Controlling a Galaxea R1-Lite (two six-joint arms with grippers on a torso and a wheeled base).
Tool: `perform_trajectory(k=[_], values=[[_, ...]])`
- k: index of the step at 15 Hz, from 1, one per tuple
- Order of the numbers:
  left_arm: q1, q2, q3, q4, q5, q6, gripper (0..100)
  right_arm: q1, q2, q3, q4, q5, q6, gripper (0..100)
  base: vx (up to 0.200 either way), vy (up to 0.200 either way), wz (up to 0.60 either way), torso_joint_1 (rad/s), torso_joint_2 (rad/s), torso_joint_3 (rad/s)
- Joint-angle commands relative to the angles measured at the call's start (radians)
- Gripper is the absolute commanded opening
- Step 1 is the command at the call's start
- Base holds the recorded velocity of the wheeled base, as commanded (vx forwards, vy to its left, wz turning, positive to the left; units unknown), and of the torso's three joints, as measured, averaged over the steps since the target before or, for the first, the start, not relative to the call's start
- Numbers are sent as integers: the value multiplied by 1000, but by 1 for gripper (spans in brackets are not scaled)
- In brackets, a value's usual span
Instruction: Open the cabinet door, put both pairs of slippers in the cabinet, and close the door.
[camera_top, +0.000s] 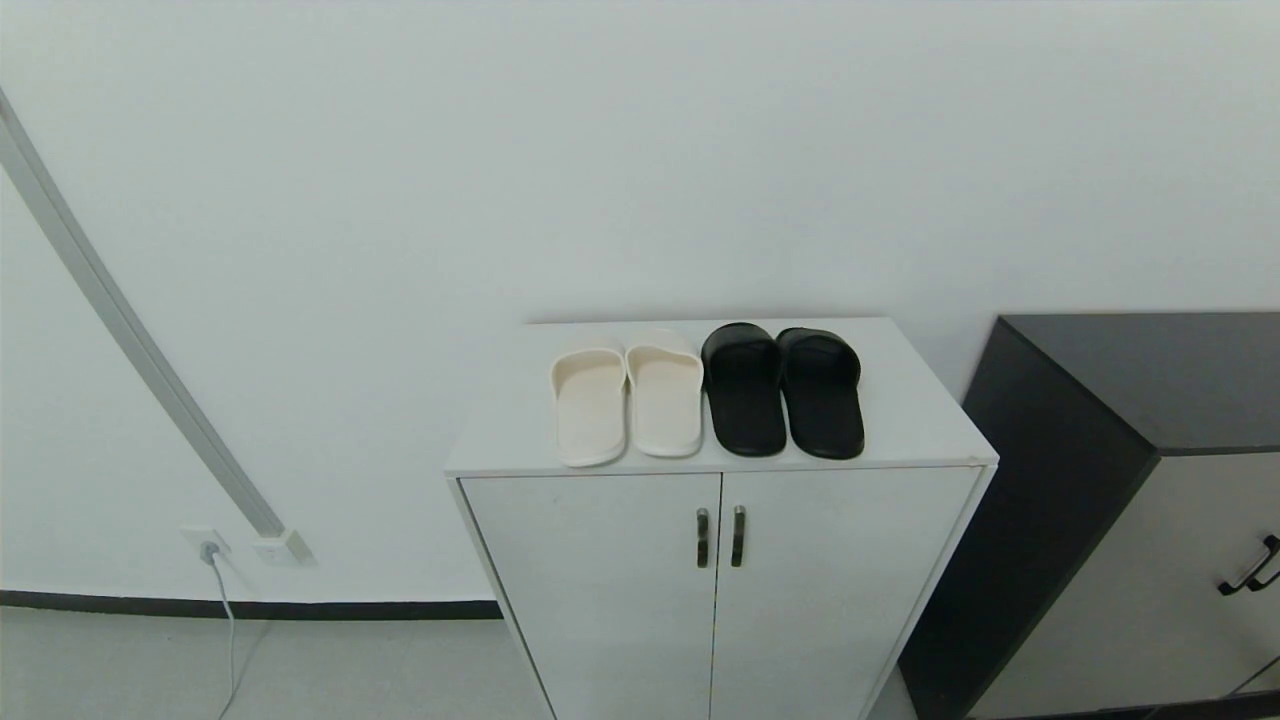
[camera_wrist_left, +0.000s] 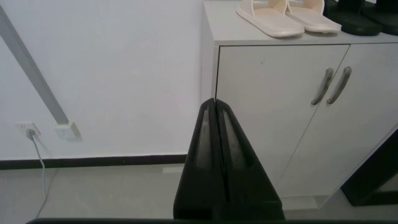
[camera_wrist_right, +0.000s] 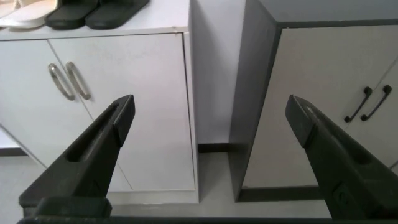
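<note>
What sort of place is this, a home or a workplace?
Probably a plain indoor room, perhaps an office or test room: a white cabinet with cream slippers and black slippers on top, a dark cabinet beside it, and a wall socket.

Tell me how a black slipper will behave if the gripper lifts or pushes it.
The black slipper looks like one-piece moulded foam or rubber, so probably light and bendy, not fragile. It lies flat on its sole on the cabinet top, so it should slide rather than roll or tip. Its mate lies beside it, so a sideways push may shift both.
</note>
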Motion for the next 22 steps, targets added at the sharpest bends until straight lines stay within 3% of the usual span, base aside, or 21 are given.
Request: perform_trajectory(k=[1,4,6,7,10,16,19,22], values=[[0,1,0,0,0,-4,0,0,1,0,-2,-3,1,100,0,0,0,0,0,0],[0,1,0,0,2,-13,0,0,1,-9,-14,-14,30,100,0,0,0,0,0,0],[0,1,0,0,2,-12,0,18,81,-224,38,-13,72,100,0,0,0,0,0,0],[0,1,0,0,2,-10,0,34,156,-270,119,9,64,100,0,0,0,0,0,0],[0,1,0,0,2,-7,0,46,243,-229,124,142,41,100,0,0,0,0,0,0],[0,1,0,0,-6,11,0,74,598,-469,101,224,41,100,0,0,0,0,0,0],[0,1,0,2,-7,11,0,160,820,-514,-54,170,53,100,0,0,0,0,0,0],[0,1,0,2,-7,11,0,405,929,-581,-88,-43,153,100,0,0,0,0,0,0]])
